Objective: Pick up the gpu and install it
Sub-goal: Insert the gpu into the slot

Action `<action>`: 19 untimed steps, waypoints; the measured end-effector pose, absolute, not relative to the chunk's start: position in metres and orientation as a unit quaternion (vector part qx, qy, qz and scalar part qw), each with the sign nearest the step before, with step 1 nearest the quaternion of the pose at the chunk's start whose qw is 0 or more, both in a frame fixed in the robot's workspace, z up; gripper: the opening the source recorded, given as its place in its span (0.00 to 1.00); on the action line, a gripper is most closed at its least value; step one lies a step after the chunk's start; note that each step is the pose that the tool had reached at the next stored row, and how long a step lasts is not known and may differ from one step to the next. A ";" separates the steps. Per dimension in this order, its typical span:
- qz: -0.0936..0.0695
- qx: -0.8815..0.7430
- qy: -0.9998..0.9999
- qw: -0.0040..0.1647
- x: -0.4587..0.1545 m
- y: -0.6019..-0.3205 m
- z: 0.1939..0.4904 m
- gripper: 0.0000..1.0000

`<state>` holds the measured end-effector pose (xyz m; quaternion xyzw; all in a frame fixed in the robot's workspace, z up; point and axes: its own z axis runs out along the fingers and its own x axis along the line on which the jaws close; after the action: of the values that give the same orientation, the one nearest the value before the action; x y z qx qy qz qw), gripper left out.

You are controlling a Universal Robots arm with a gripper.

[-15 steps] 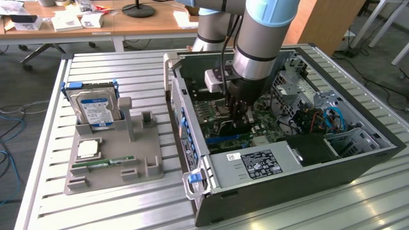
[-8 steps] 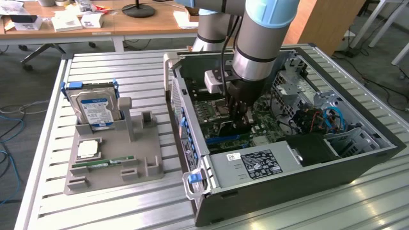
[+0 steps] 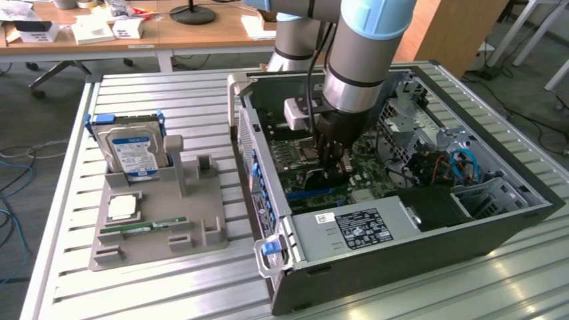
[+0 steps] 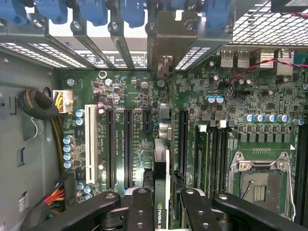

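Over on the exterior view's left, a grey holder [image 3: 151, 245] sits on the slatted table [image 3: 444, 293]. It carries a hard drive [image 3: 132, 152] standing upright, a square processor chip [image 3: 122, 207] and a green RAM stick [image 3: 146, 228] lying flat. Just beside it is the computer case [image 3: 427, 250], on its side with the panel off.

The arm [image 3: 360, 60] comes down from above and stands nearly vertical. Its wrist is inside the case, over the motherboard [image 3: 289, 150], and the gripper [image 3: 331, 170] points straight down at the board.

From this side the arm and dark fingers cover whatever sits between them, and I can't make out the card there. The upper arm is cut off at the top edge.

From the wrist, the gripper [image 4: 163, 197] is clamped on the gpu [image 4: 161, 168]. The card is seen edge-on, with one black finger [image 4: 139, 207] pressed on each face and the jaws only partly apart. It runs along the board among the long black slots [image 4: 129, 144], its metal bracket [image 4: 168, 43] up at the case's rear openings under the blue latches [image 4: 96, 12]. I can't tell whether its lower edge is touching a slot. The empty processor socket [image 4: 257, 183] lies further along.
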<state>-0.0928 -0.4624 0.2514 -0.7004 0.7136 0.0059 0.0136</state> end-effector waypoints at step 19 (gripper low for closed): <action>0.005 -0.701 0.713 0.013 -0.094 -0.462 0.249 0.26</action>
<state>-0.0939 -0.4624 0.2487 -0.7006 0.7134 0.0055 0.0135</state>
